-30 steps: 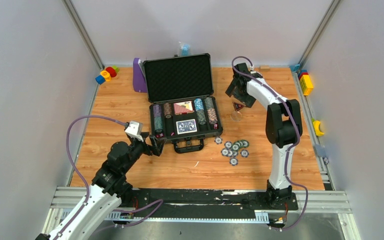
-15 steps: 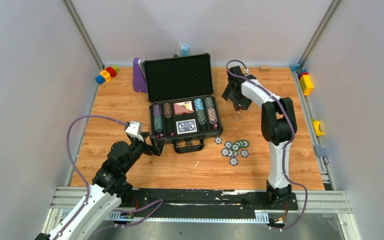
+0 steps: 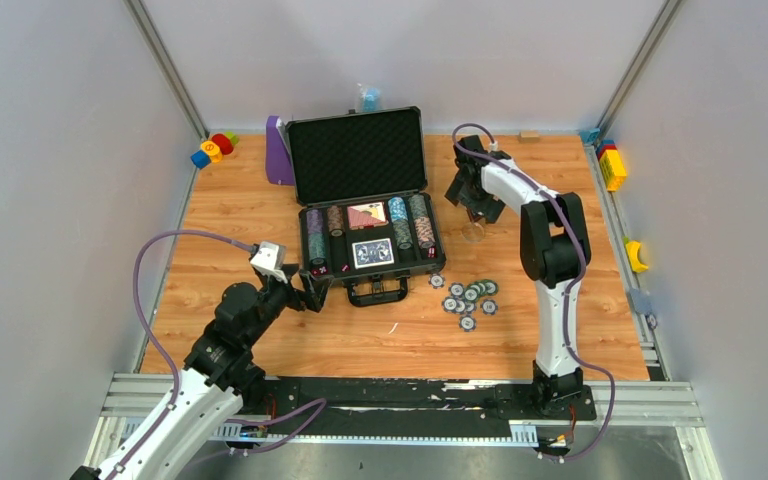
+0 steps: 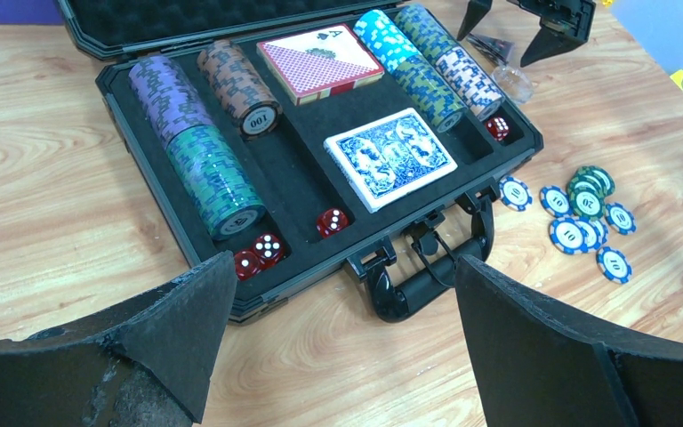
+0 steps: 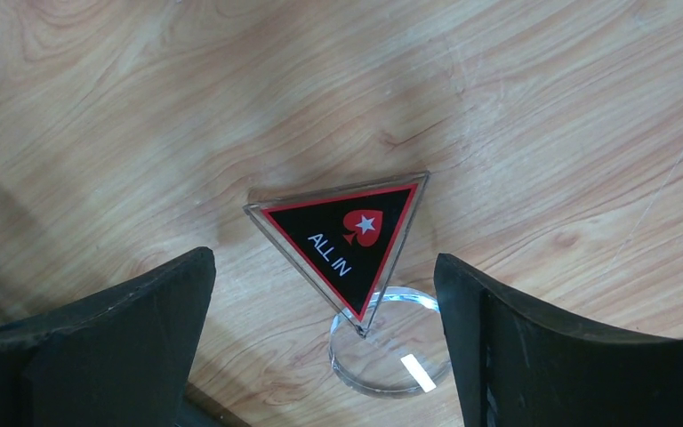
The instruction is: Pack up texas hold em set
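Chips fill most of the foam slots of the open dark grey hard briefcase (image 3: 357, 155), with a red-backed deck (image 4: 320, 64) and a blue-backed deck (image 4: 389, 158) lying flat in its middle, so the packing looks well along. Off the briefcase's front right corner a scatter of loose blue-and-white striped chips (image 3: 470, 295) waits on the wooden table (image 3: 240, 215). The step in hand seems to be the clear acrylic triangle with a black and red ALL IN face (image 5: 347, 236), just right of the briefcase. The right gripper (image 5: 322, 260) hangs directly over it, jaws spread wide and holding nothing, one finger either side. The triangle's lower point meets a clear round disc (image 5: 391, 351); from this angle I cannot tell whether the two are joined or merely touching. Next, I would judge, the arm must come down and close on the triangle's slanted edges, squarely, since thin slick acrylic could squirt free. The left gripper (image 4: 342, 267) hovers off the briefcase's front left corner, also wide open and empty.
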Robot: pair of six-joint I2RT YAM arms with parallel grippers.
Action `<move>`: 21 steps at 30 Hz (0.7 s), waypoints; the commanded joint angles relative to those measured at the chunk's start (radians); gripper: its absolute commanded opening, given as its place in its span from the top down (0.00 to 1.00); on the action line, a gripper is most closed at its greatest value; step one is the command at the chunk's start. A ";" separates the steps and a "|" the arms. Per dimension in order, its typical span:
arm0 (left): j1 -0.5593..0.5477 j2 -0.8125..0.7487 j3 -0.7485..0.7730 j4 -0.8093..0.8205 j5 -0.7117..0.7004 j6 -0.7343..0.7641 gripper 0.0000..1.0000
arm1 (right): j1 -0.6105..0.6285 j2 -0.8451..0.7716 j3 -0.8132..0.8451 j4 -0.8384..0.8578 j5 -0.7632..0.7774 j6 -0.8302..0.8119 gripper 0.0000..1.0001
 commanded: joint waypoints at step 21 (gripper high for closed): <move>0.000 -0.027 -0.006 0.026 -0.002 0.006 0.00 | -0.034 0.078 0.109 -0.045 -0.040 0.045 0.14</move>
